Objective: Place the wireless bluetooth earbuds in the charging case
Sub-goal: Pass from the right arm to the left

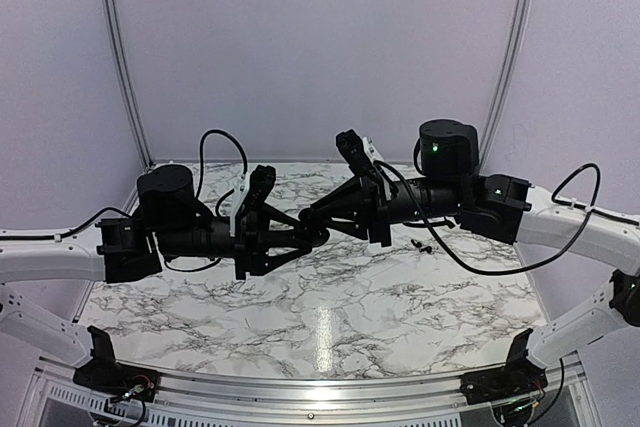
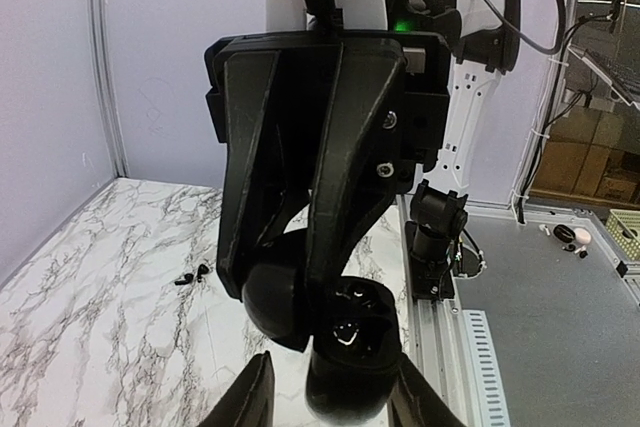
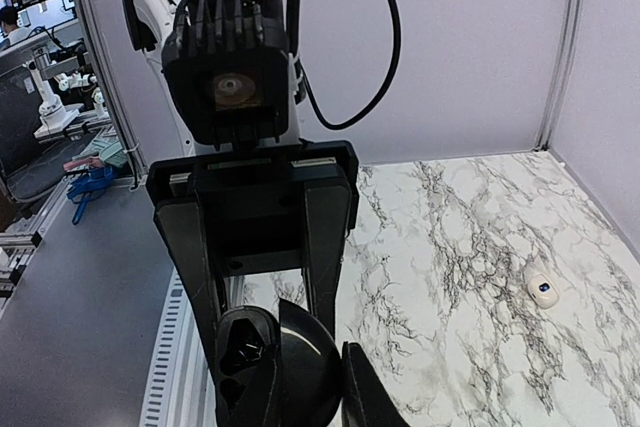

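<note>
A: Small cream-white rounded plastic charging case [image 3: 543, 290] is lying on the marble tabletop [image 3: 470, 247]; can't tell its contents. Two tiny black earbuds [image 1: 420, 245] are lying loose on the tabletop.
B: right end effector is clamping a black round puck [image 2: 352, 342] midair. left end effector is part open around it.

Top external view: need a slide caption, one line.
Right fingers grip one black round puck-like object between open left fingers over the white marble table; two tiny black earbuds lie loose nearby.

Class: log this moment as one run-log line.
left gripper: part open around glossy black round object; right gripper: gripping same object; two tiny black earbuds: on marble table
</note>
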`<action>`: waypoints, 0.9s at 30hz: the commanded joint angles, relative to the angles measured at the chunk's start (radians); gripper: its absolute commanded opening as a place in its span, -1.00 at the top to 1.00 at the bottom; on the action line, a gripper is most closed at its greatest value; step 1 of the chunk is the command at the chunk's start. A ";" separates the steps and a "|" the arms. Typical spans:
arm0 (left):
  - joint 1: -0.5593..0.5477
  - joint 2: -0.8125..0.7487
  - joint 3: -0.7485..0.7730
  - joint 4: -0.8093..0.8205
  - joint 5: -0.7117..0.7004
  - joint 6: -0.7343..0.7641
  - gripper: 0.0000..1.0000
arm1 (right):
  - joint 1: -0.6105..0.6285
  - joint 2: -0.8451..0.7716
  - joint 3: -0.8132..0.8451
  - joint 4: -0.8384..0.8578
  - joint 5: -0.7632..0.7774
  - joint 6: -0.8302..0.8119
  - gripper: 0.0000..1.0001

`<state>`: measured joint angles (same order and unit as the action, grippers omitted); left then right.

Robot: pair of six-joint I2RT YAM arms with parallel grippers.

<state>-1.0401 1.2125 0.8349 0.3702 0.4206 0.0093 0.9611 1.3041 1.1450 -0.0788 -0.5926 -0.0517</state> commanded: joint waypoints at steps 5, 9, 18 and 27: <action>-0.006 0.004 0.003 0.036 0.037 0.017 0.32 | 0.008 -0.014 0.002 0.029 -0.001 0.016 1.00; -0.008 0.003 0.002 0.036 0.037 0.019 0.34 | 0.008 -0.011 -0.002 0.034 -0.002 0.018 1.00; -0.008 0.007 0.009 0.036 0.038 0.022 0.26 | 0.008 -0.007 -0.001 0.025 -0.009 0.013 1.00; -0.008 -0.004 0.000 0.036 0.031 0.021 0.20 | 0.008 0.001 0.004 0.016 -0.011 0.010 1.00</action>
<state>-1.0424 1.2125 0.8349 0.3756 0.4450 0.0280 0.9611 1.3045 1.1408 -0.0746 -0.5934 -0.0486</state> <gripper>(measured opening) 0.333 0.179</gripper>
